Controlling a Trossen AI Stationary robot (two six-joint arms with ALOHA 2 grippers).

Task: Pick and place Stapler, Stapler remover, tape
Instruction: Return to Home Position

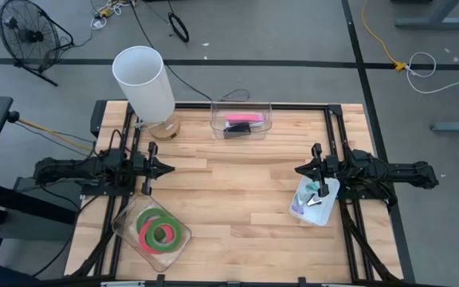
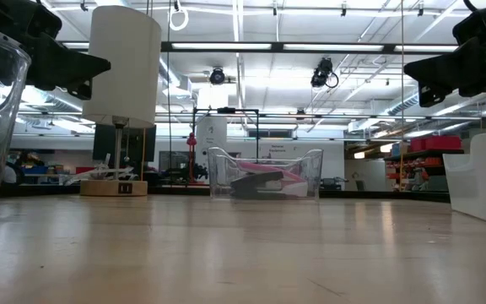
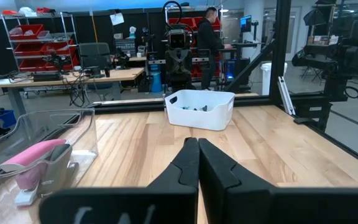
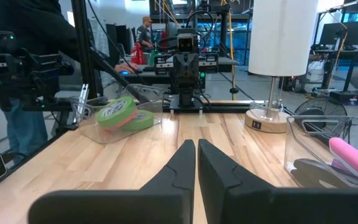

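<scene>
The wooden table (image 1: 237, 207) carries three bins. The tape rolls (image 1: 178, 233) lie nearest the left gripper (image 1: 168, 168). The staplers (image 1: 240, 121) lie crosswise at the far edge. The staple removers (image 1: 315, 196) sit just beside the right gripper (image 1: 299, 171). Both claws are closed and empty.

Counted on the wooden worktop (image 1: 237, 199): three bins, two staplers, one lamp.
Far transparent plastic bin (image 1: 216, 118): one pink stapler (image 1: 244, 119), one black stapler (image 1: 237, 130). Near transparent plastic bin (image 1: 120, 226): two green tape rings (image 1: 179, 232) and one red one visible. One white plastic bin (image 3: 201, 118); one white-shaded table lamp (image 1: 143, 80).
</scene>
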